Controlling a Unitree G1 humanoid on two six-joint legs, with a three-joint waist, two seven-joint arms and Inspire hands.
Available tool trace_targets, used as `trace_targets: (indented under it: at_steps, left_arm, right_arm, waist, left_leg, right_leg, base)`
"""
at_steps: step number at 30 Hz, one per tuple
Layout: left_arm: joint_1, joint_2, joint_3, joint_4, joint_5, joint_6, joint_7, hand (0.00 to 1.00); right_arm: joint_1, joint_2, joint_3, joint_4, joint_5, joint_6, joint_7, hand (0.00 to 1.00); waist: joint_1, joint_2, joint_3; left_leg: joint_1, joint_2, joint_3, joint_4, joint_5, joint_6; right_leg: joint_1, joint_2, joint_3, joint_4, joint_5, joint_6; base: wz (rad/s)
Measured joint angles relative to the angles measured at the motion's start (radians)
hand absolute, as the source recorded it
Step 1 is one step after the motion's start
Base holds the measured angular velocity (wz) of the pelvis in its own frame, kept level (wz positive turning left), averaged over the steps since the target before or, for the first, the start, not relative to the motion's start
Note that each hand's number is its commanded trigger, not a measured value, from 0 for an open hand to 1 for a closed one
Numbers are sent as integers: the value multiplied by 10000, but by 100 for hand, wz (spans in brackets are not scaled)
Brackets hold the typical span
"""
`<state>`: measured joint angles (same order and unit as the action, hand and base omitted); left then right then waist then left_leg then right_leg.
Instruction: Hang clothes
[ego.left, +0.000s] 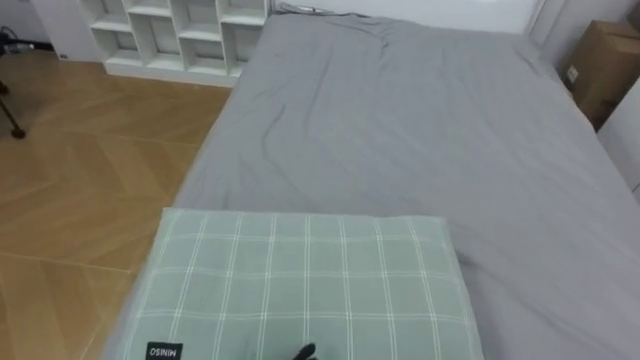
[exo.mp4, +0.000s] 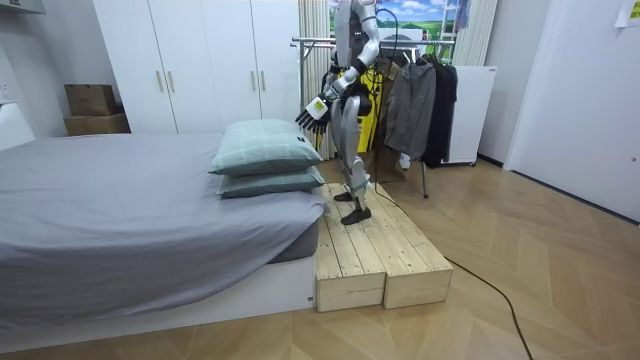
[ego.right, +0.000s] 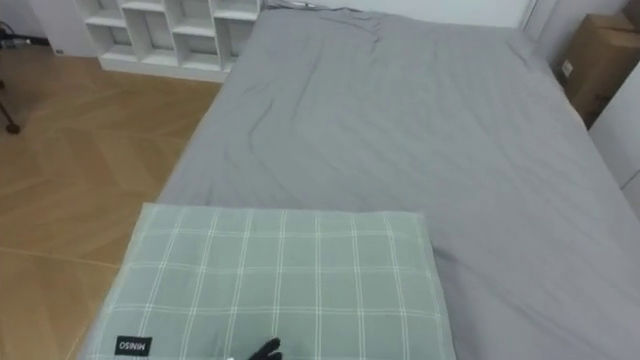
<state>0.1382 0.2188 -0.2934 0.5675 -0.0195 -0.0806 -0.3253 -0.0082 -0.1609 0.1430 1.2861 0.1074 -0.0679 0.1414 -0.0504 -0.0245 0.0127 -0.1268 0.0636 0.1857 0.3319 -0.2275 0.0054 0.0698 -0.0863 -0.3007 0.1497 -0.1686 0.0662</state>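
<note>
Robot stands on the wooden platform (exo.mp4: 380, 262) at the foot of the bed (ego.left: 420, 130), facing it. Left hand (exo.mp4: 312, 113) is held out over the checked pillow (ego.left: 310, 285); fingers straight, loosely apart, holding nothing. A dark fingertip (ego.left: 303, 351) pokes in at the pillow's near edge; can't tell whose. Clothes (exo.mp4: 415, 95) hang on the rack (exo.mp4: 312, 42) just behind the robot, well apart from the hand.
</note>
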Motion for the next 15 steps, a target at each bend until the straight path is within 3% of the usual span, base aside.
trace_targets:
  at_steps: [2,5,9,12,15]
  left_arm:
    - [271,9,357,591,11,-6,130,0]
    - [496,-30,896,1744,31,-130,330,0]
    - [654,-56,1789,3411,-402,-177,673,0]
    - [726,-297,2141,3963,-870,-502,958,0]
    - [810,-489,2363,4202,-980,-569,1179,0]
  right_arm:
    - [143,-47,-244,1,29,0,-25,0]
    - [380,-82,-529,-47,201,-3,-86,0]
    - [429,-49,-566,-25,197,-66,-83,0]
    - [452,-18,-620,8,199,-71,-228,0]
    - [531,29,-807,19,284,-73,-326,0]
  waist:
    - [-37,127,-75]
    - [-3,265,-71]
    - [53,233,-65]
    - [53,203,-60]
    - [75,163,-63]
  left_leg:
    - [53,0,-4,-62,42,-53]
    - [257,-48,-101,-178,65,-67]
    - [545,-91,-85,-330,124,-95]
    - [566,-132,-216,-384,225,-110]
    - [672,-192,-198,-617,367,-123]
  right_leg:
    - [20,7,-7,0,-5,-9]
    - [265,9,-10,-16,-42,-36]
    - [490,-3,-12,-126,-136,-68]
    - [520,-5,-18,-162,-169,-125]
    - [529,-33,-6,-167,-194,-156]
  base:
    - [0]
    - [7]
    - [0]
    - [7]
    - [5]
